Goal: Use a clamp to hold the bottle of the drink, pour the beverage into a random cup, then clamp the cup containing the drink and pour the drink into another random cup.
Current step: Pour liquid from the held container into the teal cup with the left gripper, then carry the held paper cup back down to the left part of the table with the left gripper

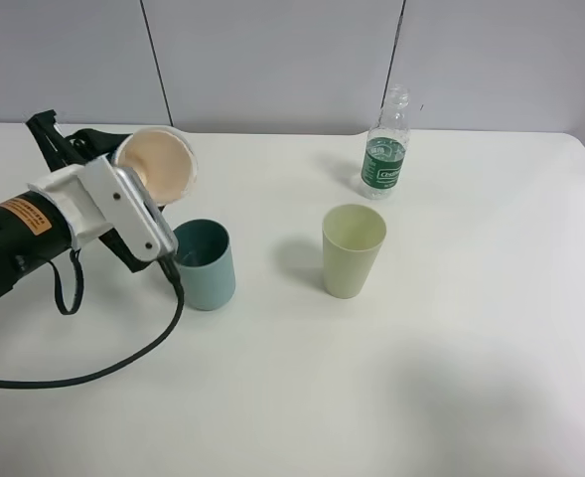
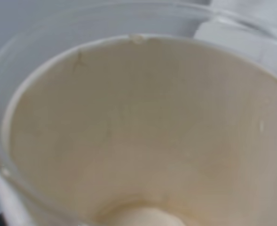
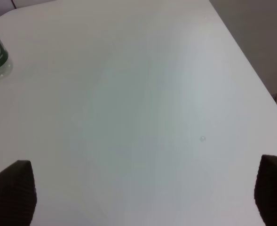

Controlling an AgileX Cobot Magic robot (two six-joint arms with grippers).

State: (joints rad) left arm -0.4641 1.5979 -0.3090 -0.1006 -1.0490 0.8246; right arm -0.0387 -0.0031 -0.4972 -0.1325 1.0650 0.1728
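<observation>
Your left gripper [image 1: 123, 169] is clamped on the tipped blue-and-white cup [image 1: 156, 164] above the teal tumbler [image 1: 205, 263]; tilt off-centre and the drink could spill onto the table [image 1: 451, 378], while your right gripper [image 3: 138, 190] hangs open.

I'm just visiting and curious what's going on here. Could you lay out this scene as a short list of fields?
Left gripper: shut on the cream-lined cup, tipped on its side, mouth above the teal cup
Teal cup: upright on the table, under the tipped cup
Yellow-green cup: upright, standing apart near the middle
Bottle: upright at the back, cap off
Right gripper: open, holding nothing, over bare table
Pouring: no stream visible
</observation>
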